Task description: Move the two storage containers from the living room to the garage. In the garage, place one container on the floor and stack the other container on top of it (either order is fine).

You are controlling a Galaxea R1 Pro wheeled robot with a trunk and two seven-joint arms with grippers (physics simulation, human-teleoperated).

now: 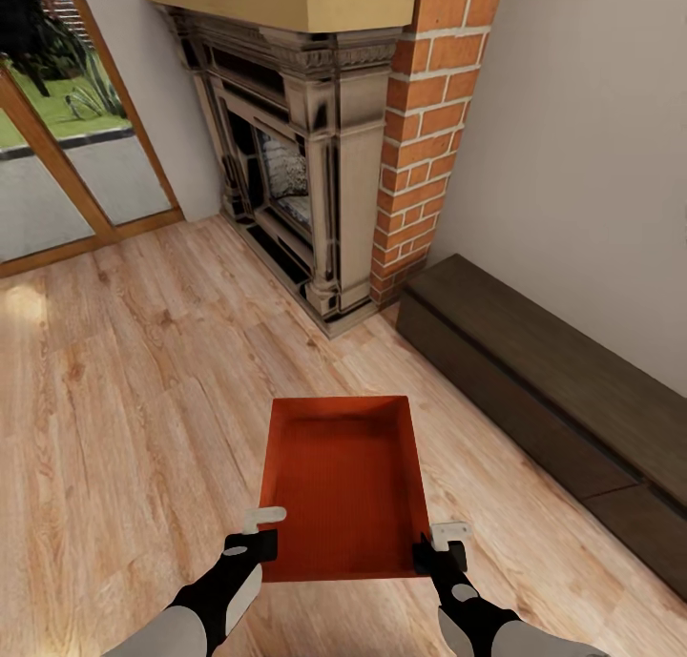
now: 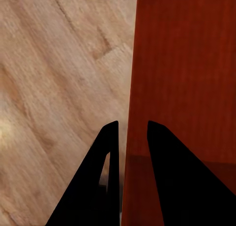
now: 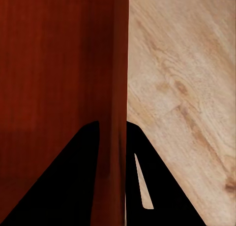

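Item: one orange-red storage container [image 1: 345,485], open-top, ribbed bottom, held between my left pincer [image 1: 256,533] and right pincer [image 1: 441,543], each clamped on a side wall near its close end. Under it, light wood plank floor [image 1: 124,390]. Beyond the pincers: brick fireplace [image 1: 315,142]. Ahead of the right pincer: dark low bench [image 1: 553,390].

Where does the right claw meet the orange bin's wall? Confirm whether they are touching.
Touching. In the right wrist view, the right claw straddles the storage container's thin wall, a finger on each side with a gap showing only at the inner finger.
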